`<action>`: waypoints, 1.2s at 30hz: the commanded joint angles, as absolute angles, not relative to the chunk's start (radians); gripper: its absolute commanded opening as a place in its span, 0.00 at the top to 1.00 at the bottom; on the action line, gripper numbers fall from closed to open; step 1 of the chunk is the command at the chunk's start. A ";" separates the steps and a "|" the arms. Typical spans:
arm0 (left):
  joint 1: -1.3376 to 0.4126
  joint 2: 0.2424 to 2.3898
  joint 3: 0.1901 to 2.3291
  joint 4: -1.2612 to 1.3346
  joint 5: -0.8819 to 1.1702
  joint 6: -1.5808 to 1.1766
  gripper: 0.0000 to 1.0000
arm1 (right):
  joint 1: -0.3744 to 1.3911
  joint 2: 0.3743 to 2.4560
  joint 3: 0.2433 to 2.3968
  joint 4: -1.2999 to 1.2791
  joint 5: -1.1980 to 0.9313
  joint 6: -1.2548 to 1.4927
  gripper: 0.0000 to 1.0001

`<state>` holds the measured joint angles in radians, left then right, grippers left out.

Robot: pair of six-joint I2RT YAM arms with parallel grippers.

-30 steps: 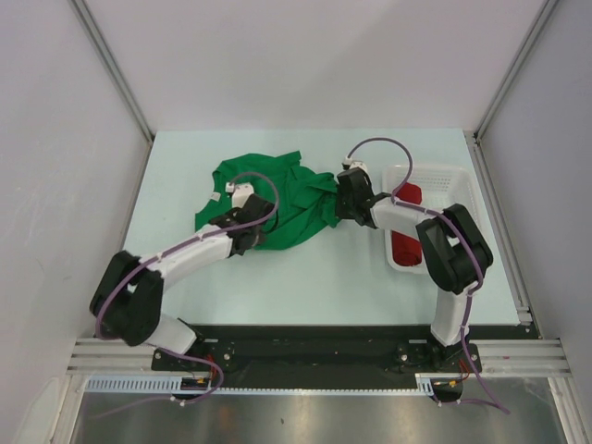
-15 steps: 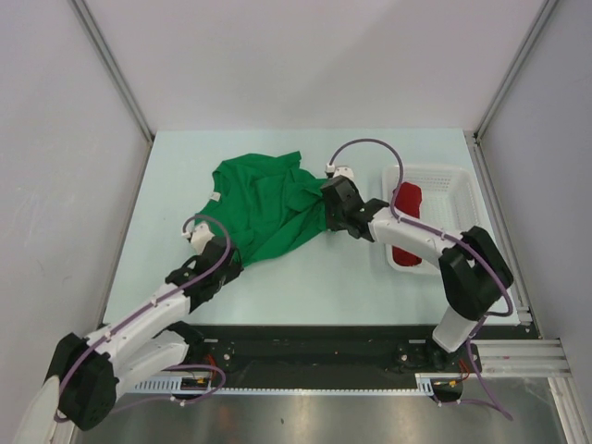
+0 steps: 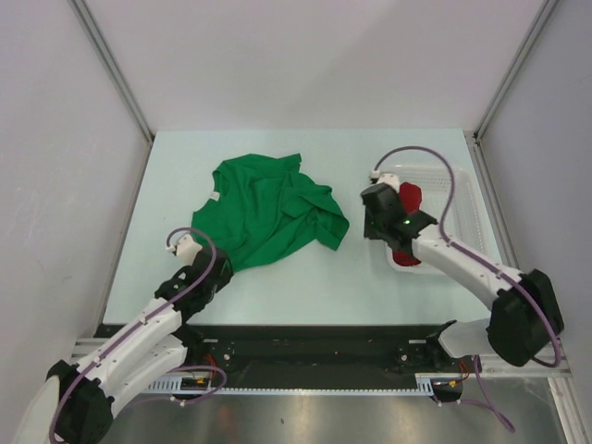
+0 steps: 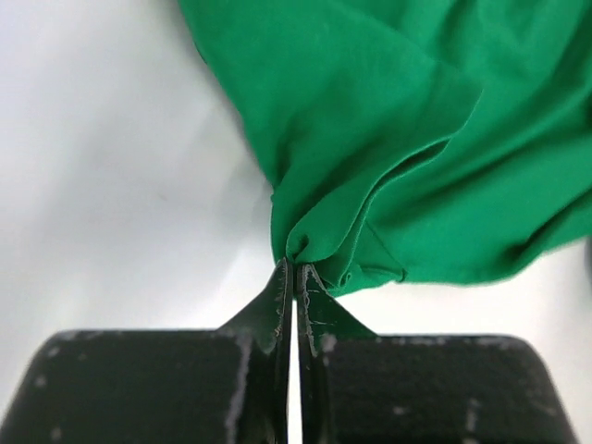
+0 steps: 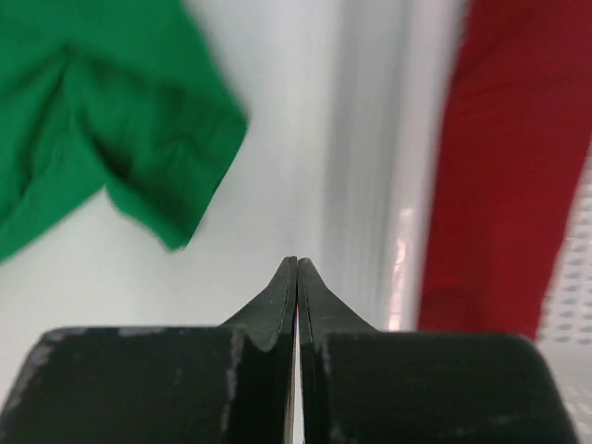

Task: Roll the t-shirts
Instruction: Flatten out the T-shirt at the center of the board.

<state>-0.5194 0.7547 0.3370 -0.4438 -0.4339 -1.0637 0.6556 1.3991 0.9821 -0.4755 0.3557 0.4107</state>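
Two t-shirts counted. One green t-shirt [image 3: 268, 208] lies crumpled and unrolled on the worktop [image 3: 305, 277]. I find the left claw [image 4: 296, 265] clenched on a pinch of its near hem. One red t-shirt [image 3: 407, 196] sits rolled in the single white basket [image 3: 470, 208]. The right claw [image 5: 297, 264] is pressed closed, gripping nothing, over the worktop between the green sleeve and the basket wall.

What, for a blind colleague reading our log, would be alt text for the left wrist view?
The left gripper, shut, pinches a bunched edge of the green t-shirt, which fans out away from it over the pale table.
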 commanded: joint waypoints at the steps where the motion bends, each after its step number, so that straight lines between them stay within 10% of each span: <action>1: -0.465 0.723 0.475 -0.557 -0.580 -1.029 1.00 | 0.560 1.286 1.017 -0.474 0.319 0.402 1.00; 12: -0.410 0.756 0.491 -0.565 -0.569 -0.971 1.00 | 0.667 1.506 1.015 -0.275 0.118 0.537 0.49; 18: -0.403 0.759 0.488 -0.558 -0.563 -0.959 1.00 | 0.669 1.592 1.015 -0.209 0.150 0.454 0.43; 28: -0.394 0.778 0.495 -0.532 -0.540 -0.943 1.00 | 0.673 1.687 1.015 -0.149 0.117 0.368 0.44; 36: -0.373 0.787 0.534 -0.531 -0.549 -0.919 1.00 | 0.676 1.668 1.014 -0.199 0.113 0.374 0.90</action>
